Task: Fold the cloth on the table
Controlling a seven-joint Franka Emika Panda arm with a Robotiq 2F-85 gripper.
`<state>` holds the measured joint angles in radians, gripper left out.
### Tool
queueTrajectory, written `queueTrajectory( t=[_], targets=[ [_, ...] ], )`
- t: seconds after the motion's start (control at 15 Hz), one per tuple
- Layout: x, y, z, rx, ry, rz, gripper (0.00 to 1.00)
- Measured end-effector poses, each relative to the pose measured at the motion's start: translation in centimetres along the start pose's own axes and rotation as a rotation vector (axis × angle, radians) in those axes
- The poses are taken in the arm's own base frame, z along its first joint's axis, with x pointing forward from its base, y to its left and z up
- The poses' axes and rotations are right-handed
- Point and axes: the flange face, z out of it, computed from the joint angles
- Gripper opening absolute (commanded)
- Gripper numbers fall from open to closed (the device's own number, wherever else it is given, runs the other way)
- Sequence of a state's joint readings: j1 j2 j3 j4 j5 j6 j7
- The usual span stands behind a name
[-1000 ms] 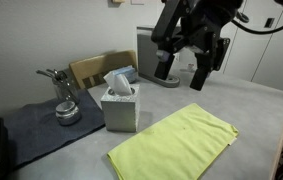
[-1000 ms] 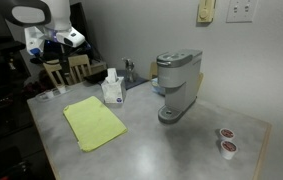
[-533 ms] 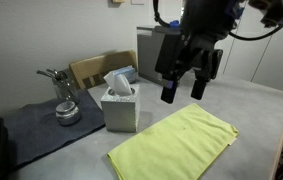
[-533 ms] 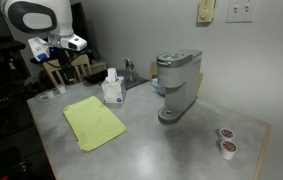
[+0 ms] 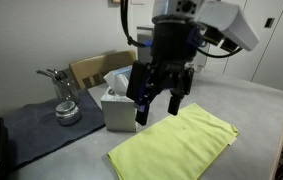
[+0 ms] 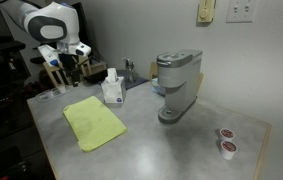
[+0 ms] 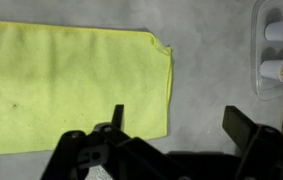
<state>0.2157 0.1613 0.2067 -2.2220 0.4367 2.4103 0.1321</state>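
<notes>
The yellow-green cloth (image 5: 176, 145) lies flat and unfolded on the light grey table (image 5: 256, 120); it also shows in an exterior view (image 6: 94, 122) and in the wrist view (image 7: 71, 85). My gripper (image 5: 158, 112) hangs open and empty in the air above the cloth's far edge, next to the tissue box. In an exterior view it (image 6: 69, 72) is beyond the cloth's far end. In the wrist view its fingers (image 7: 176, 118) are wide apart, one over the cloth's edge, one over bare table.
A tissue box (image 5: 120, 105) stands beside the cloth. A metal jar (image 5: 65, 103) sits on a dark grey-blue mat (image 5: 36, 130). A wooden chair back (image 5: 91, 68) is behind. A coffee machine (image 6: 177, 86) and coffee pods (image 6: 224, 140) stand farther along.
My gripper has moved down and toward the tissue box, from high over the far side of the table to some way above the cloth's far edge. The cloth has not moved.
</notes>
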Motion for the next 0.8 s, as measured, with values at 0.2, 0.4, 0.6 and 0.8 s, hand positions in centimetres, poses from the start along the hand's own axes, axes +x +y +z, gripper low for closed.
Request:
queueTrajectory(
  t=[0.2, 0.4, 0.6, 0.8],
  targets=[
    [1.1, -0.5, 1.5, -0.001, -0.012, -0.010, 1.00],
    [1.5, -0.6, 2.0, 0.000, -0.017, -0.010, 1.00],
    [1.6, -0.7, 1.8, 0.001, -0.010, -0.008, 1.00],
    [1.7, -0.7, 1.8, 0.001, -0.005, -0.006, 1.00]
  ],
)
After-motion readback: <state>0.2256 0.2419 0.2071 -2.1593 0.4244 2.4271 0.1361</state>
